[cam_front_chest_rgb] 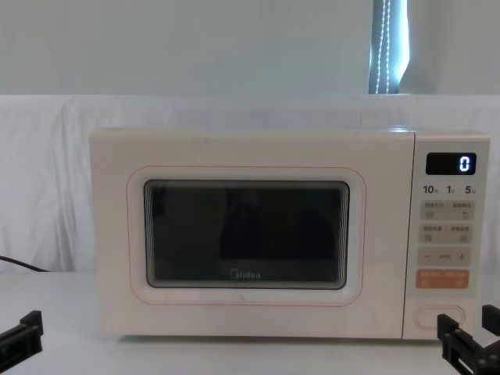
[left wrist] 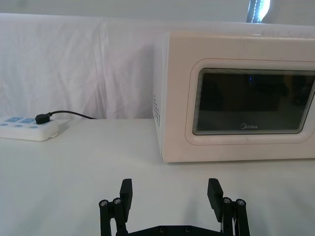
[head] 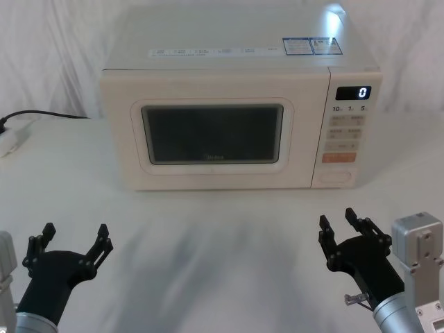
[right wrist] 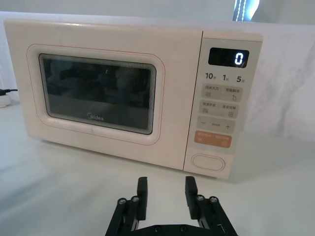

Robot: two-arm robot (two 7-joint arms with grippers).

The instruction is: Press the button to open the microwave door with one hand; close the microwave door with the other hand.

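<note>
The cream microwave stands at the back of the table with its microwave door [head: 211, 135] [right wrist: 98, 93] [cam_front_chest_rgb: 246, 234] shut; the dark window bears a Midea logo. The button [head: 336, 176] [right wrist: 207, 162] [cam_front_chest_rgb: 438, 316] is the wide pill-shaped key at the bottom of the control panel, below the orange key. My right gripper [head: 340, 222] [right wrist: 166, 184] [cam_front_chest_rgb: 469, 320] hovers open in front of the panel, short of the button and touching nothing. Low at the near left, my left gripper [head: 75, 239] [left wrist: 170, 189] is open and wide, well clear of the door.
A white power strip [head: 10, 139] [left wrist: 27, 128] with a black cable [left wrist: 74, 115] lies on the table left of the microwave. The white-clothed tabletop [head: 215, 243] stretches between the grippers and the oven. The display [head: 353, 93] reads 0.
</note>
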